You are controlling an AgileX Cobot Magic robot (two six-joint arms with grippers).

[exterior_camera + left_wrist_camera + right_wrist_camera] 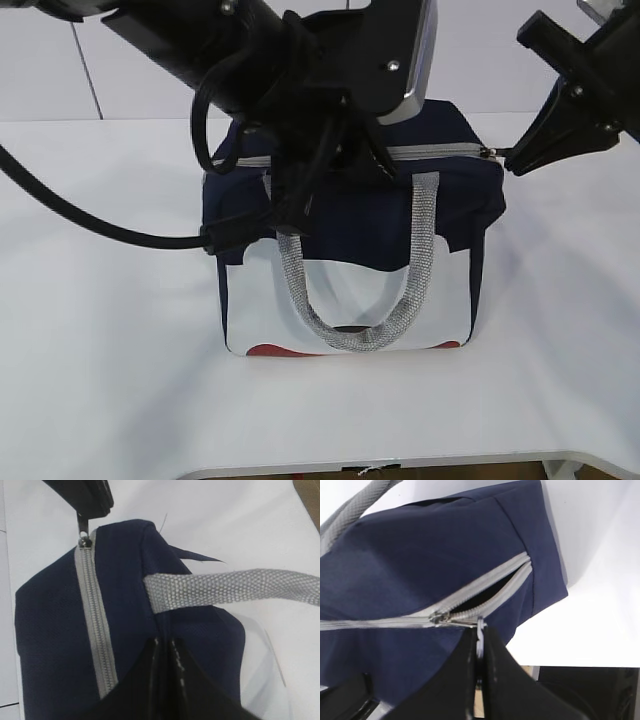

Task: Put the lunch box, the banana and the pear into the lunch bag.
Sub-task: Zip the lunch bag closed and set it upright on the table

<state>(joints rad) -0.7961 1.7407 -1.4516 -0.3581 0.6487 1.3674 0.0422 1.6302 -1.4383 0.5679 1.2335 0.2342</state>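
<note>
Bag (350, 215) stood mid-counter (100, 350), left arm looming over it.
Right hand (479, 645) was clamped on the zipper pull (480, 626), zipper (485, 587) partly open; left hand (167, 652) pinched the bag's top fabric.

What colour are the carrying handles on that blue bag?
Grey woven webbing; the handle shows best in the exterior view, looping down over the lunch bag.

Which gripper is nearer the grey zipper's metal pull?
Right. The right gripper is shut on the metal pull at the navy-blue fabric lunch bag's end; the left gripper pinches the bag's top fabric farther along.
</note>
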